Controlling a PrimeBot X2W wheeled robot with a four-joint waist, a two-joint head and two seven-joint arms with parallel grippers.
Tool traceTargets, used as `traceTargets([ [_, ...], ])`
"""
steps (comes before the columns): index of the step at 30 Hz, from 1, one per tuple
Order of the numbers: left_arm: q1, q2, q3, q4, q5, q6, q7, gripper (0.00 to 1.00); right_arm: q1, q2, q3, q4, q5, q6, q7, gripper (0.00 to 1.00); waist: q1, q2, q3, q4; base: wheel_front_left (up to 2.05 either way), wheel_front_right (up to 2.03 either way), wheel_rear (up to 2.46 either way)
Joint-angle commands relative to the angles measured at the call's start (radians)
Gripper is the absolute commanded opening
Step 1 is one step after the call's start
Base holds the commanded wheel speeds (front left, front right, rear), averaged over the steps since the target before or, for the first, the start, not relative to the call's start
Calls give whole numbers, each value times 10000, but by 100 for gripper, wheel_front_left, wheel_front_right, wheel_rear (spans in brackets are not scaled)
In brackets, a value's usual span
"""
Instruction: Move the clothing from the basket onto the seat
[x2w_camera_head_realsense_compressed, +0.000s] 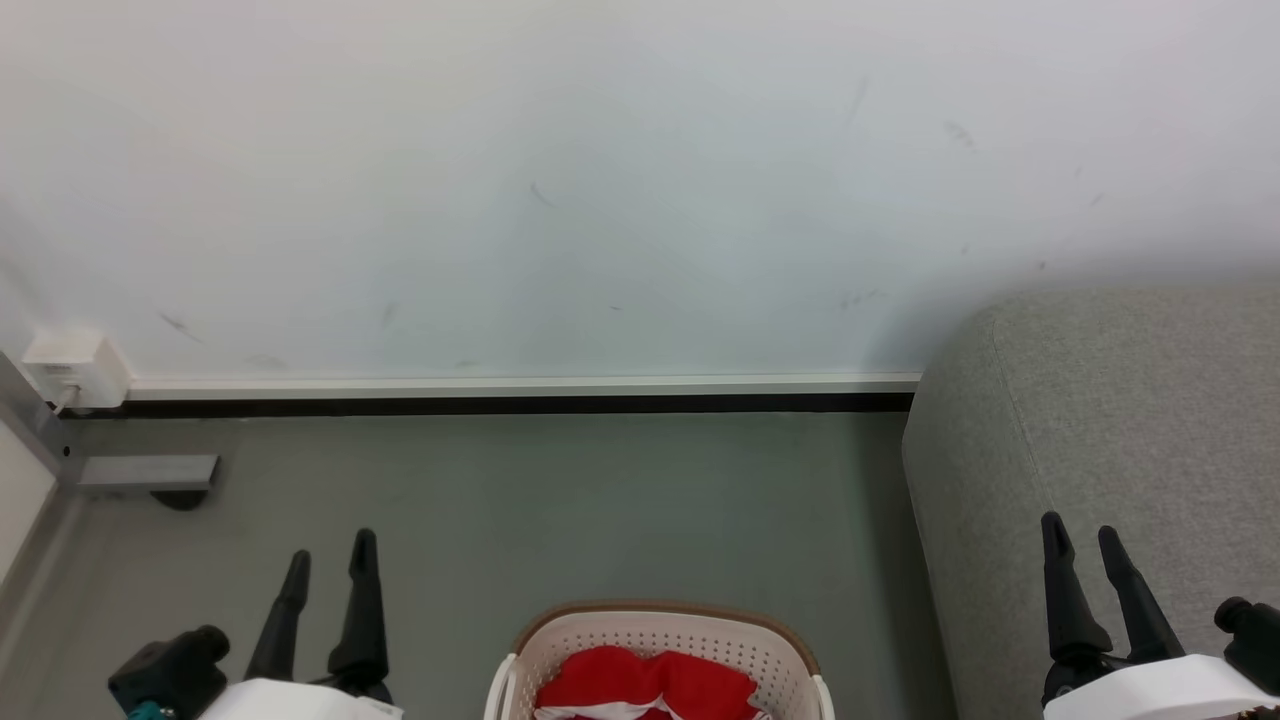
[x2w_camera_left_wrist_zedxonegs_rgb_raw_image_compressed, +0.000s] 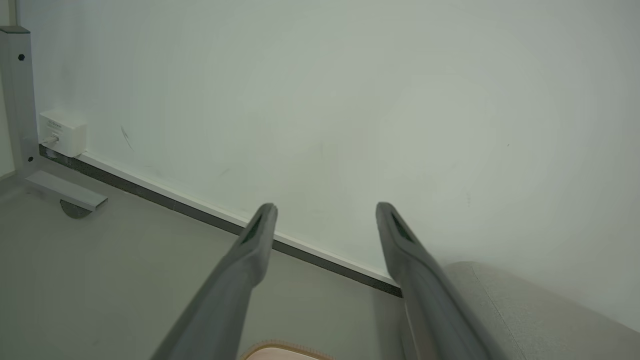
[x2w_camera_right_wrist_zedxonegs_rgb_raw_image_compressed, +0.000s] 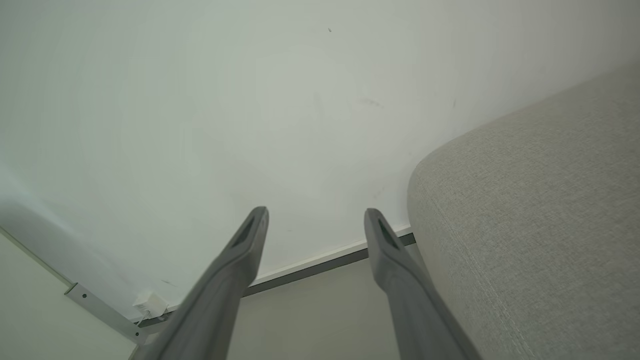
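Observation:
The cream-white basket (x2w_camera_head_realsense_compressed: 660, 640) with a brown rim sits on the floor at the bottom middle of the head view, cut off by the frame edge. Red clothing (x2w_camera_head_realsense_compressed: 645, 682) with white trim lies inside it. The light grey seat (x2w_camera_head_realsense_compressed: 1110, 450) fills the right side; its rounded corner also shows as the seat (x2w_camera_left_wrist_zedxonegs_rgb_raw_image_compressed: 525, 310) and the seat (x2w_camera_right_wrist_zedxonegs_rgb_raw_image_compressed: 540, 220). My left gripper (x2w_camera_head_realsense_compressed: 332, 556) hangs open left of the basket, nothing between its fingers. My right gripper (x2w_camera_head_realsense_compressed: 1080, 532) stands open over the seat's front part. The left gripper (x2w_camera_left_wrist_zedxonegs_rgb_raw_image_compressed: 325, 206) and right gripper (x2w_camera_right_wrist_zedxonegs_rgb_raw_image_compressed: 315, 211) point at the wall.
A white wall with a dark skirting strip (x2w_camera_head_realsense_compressed: 500, 404) runs behind the grey floor (x2w_camera_head_realsense_compressed: 560, 510). A white power box (x2w_camera_head_realsense_compressed: 72, 366) and a grey metal frame foot (x2w_camera_head_realsense_compressed: 140, 474) stand at the far left. A sliver of basket rim (x2w_camera_left_wrist_zedxonegs_rgb_raw_image_compressed: 285, 350) shows below the left fingers.

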Motion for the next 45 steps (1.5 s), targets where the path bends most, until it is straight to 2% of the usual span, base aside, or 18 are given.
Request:
traceTargets([
  [1,28,158,-98,24,531,126,-100,100,-254,-142,68,45,-491,45,-117,100,0,0,-14,-9,0,0,0],
  [20,70,512,-613,272,2249,744,-544,100,-370,-107,313,497,-2506,49,-559,100,0,0,-50,-51,0,0,0],
  [45,197,704,-949,156,4134,1091,-1048,100,-393,-77,432,510,-4174,48,-1061,100,0,0,-153,-89,0,0,0],
])
